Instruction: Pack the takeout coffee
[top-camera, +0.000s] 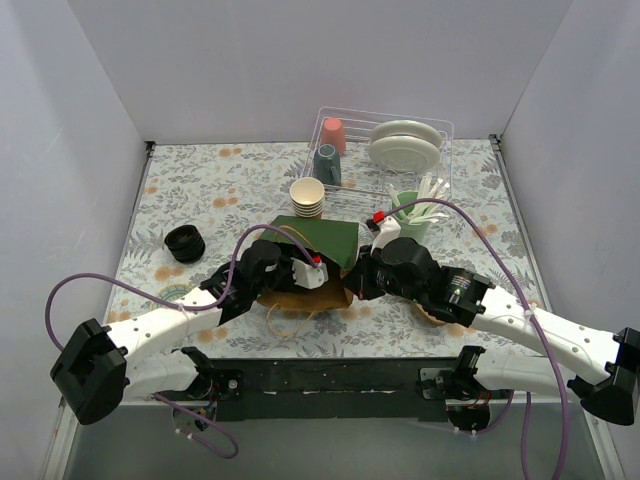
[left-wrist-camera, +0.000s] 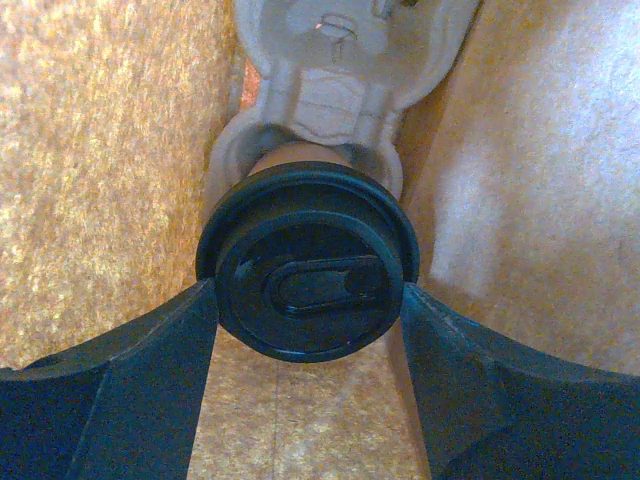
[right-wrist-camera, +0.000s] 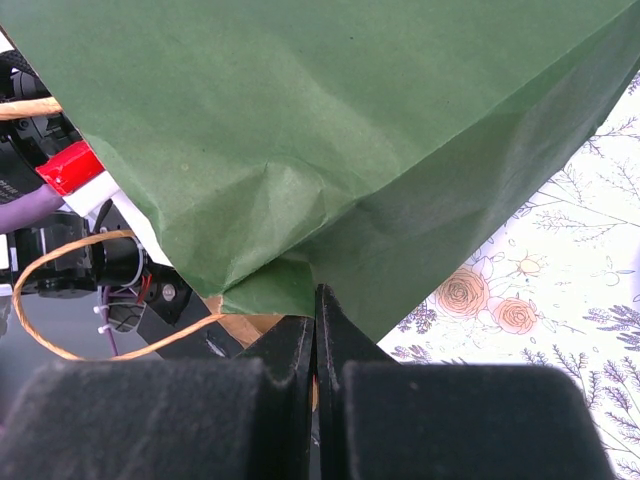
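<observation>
The takeout coffee (left-wrist-camera: 307, 265), a tan cup with a round black lid, lies inside the bag with its lid facing the left wrist camera. My left gripper (left-wrist-camera: 307, 320) is inside the bag and its fingers (left-wrist-camera: 150, 380) press both sides of the lid. A grey moulded holder (left-wrist-camera: 330, 90) sits behind the cup. The green paper bag (top-camera: 322, 238), brown inside, lies on its side at the table's middle. My left gripper (top-camera: 290, 275) reaches into its mouth. My right gripper (right-wrist-camera: 316, 300) is shut on the bag's edge (right-wrist-camera: 290, 290); it also shows in the top view (top-camera: 355, 275).
A stack of lidless tan cups (top-camera: 307, 196) stands behind the bag. A stack of black lids sits at the left. A clear rack (top-camera: 445, 135) with cups and plates is at the back right. A green cup with utensils (top-camera: 412, 215) stands near the right arm.
</observation>
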